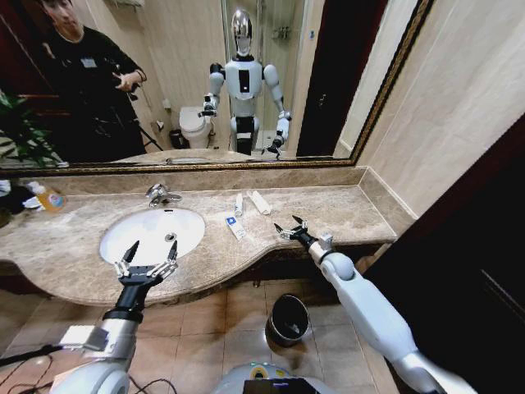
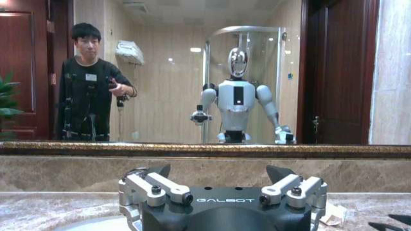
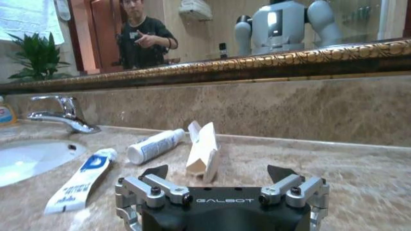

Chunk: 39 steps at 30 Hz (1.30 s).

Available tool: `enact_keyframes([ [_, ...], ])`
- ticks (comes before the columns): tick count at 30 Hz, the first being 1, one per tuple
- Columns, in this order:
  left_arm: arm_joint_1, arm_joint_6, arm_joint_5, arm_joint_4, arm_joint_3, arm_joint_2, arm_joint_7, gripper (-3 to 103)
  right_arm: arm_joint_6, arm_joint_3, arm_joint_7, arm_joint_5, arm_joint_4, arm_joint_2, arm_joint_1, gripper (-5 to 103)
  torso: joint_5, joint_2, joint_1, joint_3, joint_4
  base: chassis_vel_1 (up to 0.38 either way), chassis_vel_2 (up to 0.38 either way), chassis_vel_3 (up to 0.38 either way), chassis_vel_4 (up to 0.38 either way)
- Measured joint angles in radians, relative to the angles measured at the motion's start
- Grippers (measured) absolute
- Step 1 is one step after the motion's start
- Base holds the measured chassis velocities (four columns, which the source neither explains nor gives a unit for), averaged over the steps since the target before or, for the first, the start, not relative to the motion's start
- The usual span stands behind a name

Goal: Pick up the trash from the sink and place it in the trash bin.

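The left gripper (image 1: 150, 252) hovers fingers wide over the sink (image 1: 123, 223)'s front edge; the right gripper (image 1: 289, 227), equally spread, hangs right of it.

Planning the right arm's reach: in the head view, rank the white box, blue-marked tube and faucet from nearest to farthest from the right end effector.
1. White box, on the counter just behind the right end effector.
2. Blue-marked tube, toward the sink.
3. Faucet, behind the basin.

A gold-framed wall mirror (image 1: 271, 82) spans the beige marble backsplash (image 1: 205, 178) above a brown tiled floor (image 1: 221, 316), beside beige walls (image 1: 459, 107).
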Motion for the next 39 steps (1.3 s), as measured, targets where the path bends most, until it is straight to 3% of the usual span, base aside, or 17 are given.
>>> enact_keyframes([
  [20, 0.000, 0.000, 0.000, 0.000, 0.000, 0.000, 0.000, 100, -0.050, -0.182, 0.146, 0.056, -0.165, 0.059, 0.221, 100, 0.0001, 0.000, 0.000, 0.000, 0.0001, 0.000, 0.000, 0.000, 0.000],
  [38, 0.000, 0.000, 0.000, 0.000, 0.000, 0.000, 0.000, 100, -0.028, -0.199, 0.151, 0.061, -0.271, 0.117, 0.256, 101, 0.0001, 0.000, 0.000, 0.000, 0.0001, 0.000, 0.000, 0.000, 0.000],
  [39, 0.000, 0.000, 0.000, 0.000, 0.000, 0.000, 0.000, 100, -0.022, -0.198, 0.149, 0.061, -0.276, 0.119, 0.256, 98, 0.0001, 0.000, 0.000, 0.000, 0.0000, 0.000, 0.000, 0.000, 0.000],
])
